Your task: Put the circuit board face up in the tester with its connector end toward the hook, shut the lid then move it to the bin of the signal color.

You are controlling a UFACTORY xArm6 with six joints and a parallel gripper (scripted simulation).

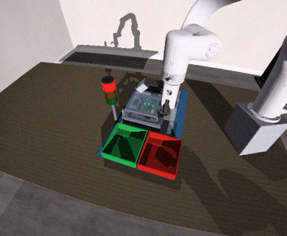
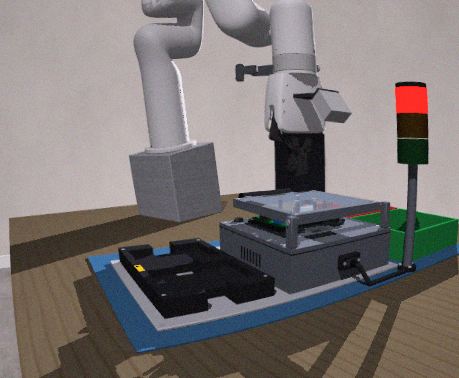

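The circuit board (image 1: 148, 105) lies in the tester (image 1: 143, 109) under the clear lid (image 2: 307, 202), which sits level over it. The signal tower (image 1: 109, 88) beside the tester shows red at the top; it also shows in the exterior view (image 2: 411, 122). My gripper (image 1: 164, 110) is shut and empty. It points straight down at the tester's edge on the side facing the arm's base, close to the lid's corner. In the exterior view the gripper (image 2: 299, 187) stands behind the lid and its fingertips are hidden.
A green bin (image 1: 124, 144) and a red bin (image 1: 161, 154) stand side by side in front of the tester, both holding nothing. The black tray (image 2: 192, 277) lies on the blue mat beyond the tester. The arm's grey base (image 1: 256, 129) stands to the right.
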